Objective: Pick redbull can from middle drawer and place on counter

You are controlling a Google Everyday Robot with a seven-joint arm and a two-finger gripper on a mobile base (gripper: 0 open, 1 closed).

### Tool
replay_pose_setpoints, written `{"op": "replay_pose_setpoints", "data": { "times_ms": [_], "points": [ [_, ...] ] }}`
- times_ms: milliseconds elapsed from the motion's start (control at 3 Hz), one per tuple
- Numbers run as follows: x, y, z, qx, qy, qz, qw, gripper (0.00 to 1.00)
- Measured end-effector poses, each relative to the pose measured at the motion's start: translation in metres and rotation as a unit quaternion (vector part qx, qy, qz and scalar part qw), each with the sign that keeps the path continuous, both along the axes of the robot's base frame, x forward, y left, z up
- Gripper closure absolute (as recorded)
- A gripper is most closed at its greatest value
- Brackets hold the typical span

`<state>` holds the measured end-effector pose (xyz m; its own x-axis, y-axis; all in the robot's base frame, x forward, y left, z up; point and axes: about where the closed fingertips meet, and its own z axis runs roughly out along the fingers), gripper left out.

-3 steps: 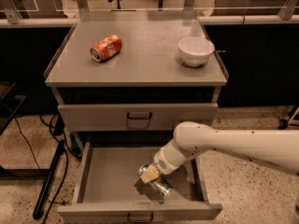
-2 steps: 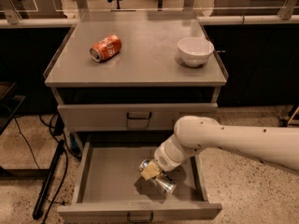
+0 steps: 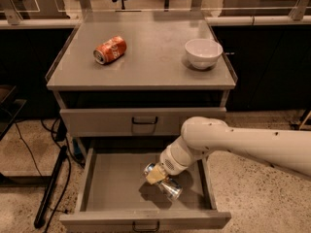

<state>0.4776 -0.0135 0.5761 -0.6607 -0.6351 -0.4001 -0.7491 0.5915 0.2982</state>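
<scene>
The redbull can [image 3: 171, 190], slim and silver, is a little above the grey floor of the open middle drawer [image 3: 112, 183], right of centre. My gripper [image 3: 156, 176] reaches down into the drawer from the right and sits right on the can's middle, covering part of it. Both ends of the can stick out past the gripper. The counter [image 3: 146, 67] is the flat grey cabinet top above the drawers.
An orange soda can [image 3: 110, 50] lies on its side on the counter's left. A white bowl [image 3: 203, 52] stands at its right. The upper drawer [image 3: 143, 121] is closed. A dark pole [image 3: 51, 188] and cables lie on the floor at left.
The arm's elbow has shifted slightly up. The gripper has stayed over the can, and the can has risen a little with it.
</scene>
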Motion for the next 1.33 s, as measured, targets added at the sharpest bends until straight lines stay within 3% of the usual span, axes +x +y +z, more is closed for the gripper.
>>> {"op": "replay_pose_setpoints", "data": {
  "times_ms": [333,667,1333],
  "points": [
    [0.011,-0.002,0.037,0.003,-0.037,-0.004,0.9993,1.0],
    [0.023,-0.001,0.087,-0.008,-0.09,-0.005,0.9959,1.0],
    [0.033,-0.003,0.101,-0.013,-0.105,-0.011,0.9944,1.0]
  ]
}}
